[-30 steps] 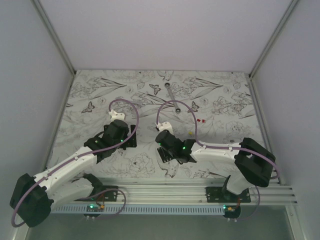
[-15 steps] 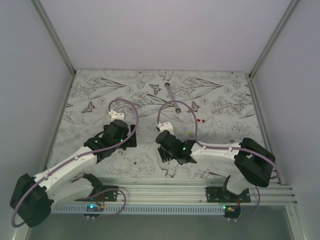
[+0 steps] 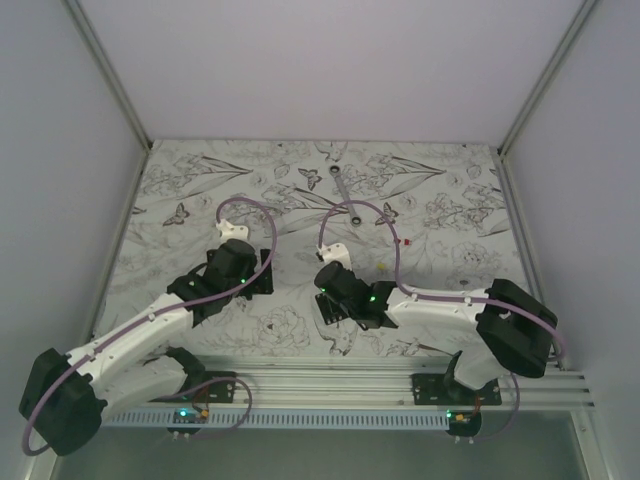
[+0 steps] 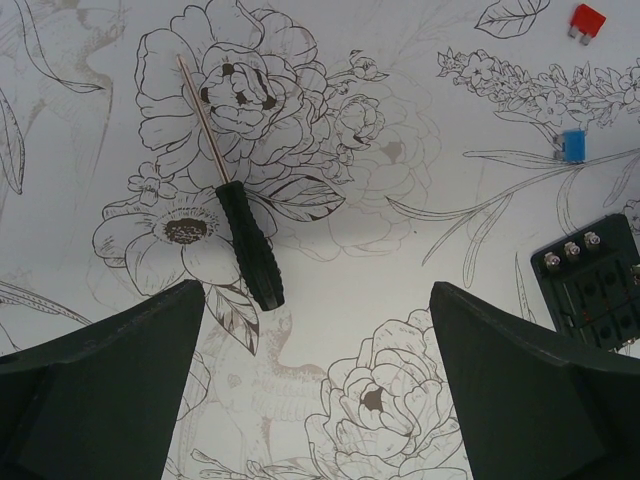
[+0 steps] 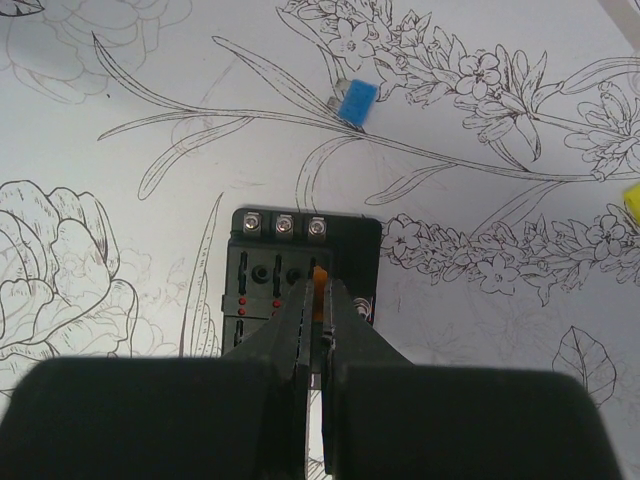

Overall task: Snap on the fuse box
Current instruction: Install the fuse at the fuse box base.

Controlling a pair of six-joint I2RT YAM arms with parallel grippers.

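Observation:
The fuse box [image 5: 262, 275] is a black box lying flat on the flower-printed mat, its top showing slots, three screws and red dots. My right gripper [image 5: 320, 300] is directly over it, shut on a small orange fuse [image 5: 320, 280] whose tip sits at the box's right slots. The box also shows at the right edge of the left wrist view [image 4: 590, 290]. My left gripper [image 4: 315, 330] is open and empty above bare mat, left of the box. In the top view the right gripper [image 3: 335, 300] hides part of the box; the left gripper [image 3: 255, 275] hovers beside it.
A black-handled screwdriver [image 4: 245, 240] lies ahead of the left gripper. Loose fuses lie on the mat: blue [image 5: 357, 102], yellow [image 5: 632, 203], red [image 4: 587, 18]. A grey metal tool [image 3: 345, 195] lies farther back. Frame posts and walls surround the mat.
My right arm has shifted slightly right and toward the near edge with the orange fuse in its grip. The left arm has hardly moved.

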